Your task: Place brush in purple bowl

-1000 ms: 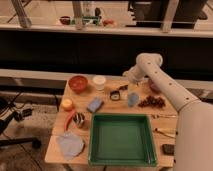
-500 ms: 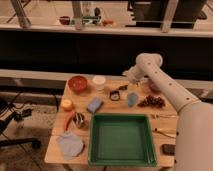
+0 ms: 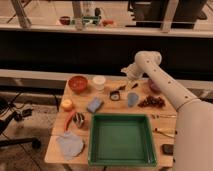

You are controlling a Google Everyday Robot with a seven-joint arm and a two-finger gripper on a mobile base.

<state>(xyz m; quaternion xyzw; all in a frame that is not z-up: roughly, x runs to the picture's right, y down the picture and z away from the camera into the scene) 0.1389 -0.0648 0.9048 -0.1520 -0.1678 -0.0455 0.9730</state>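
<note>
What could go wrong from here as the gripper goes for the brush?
1. The gripper sits near the brush, which lies close between the white cup and a blue-grey object; a slightly off descent could knock either.
2. The purple bowl is mostly hidden behind the arm, with grapes right beside it, so the drop could miss or land on them.

Green tray (image 3: 122, 141), red bowl (image 3: 78, 84), white cup (image 3: 99, 82)

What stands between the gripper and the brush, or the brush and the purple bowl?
Nothing visible. The gripper hangs over the brush, no object between them. The purple bowl sits further right, partly hidden by the robot's own arm; nothing lies along that path.
</note>
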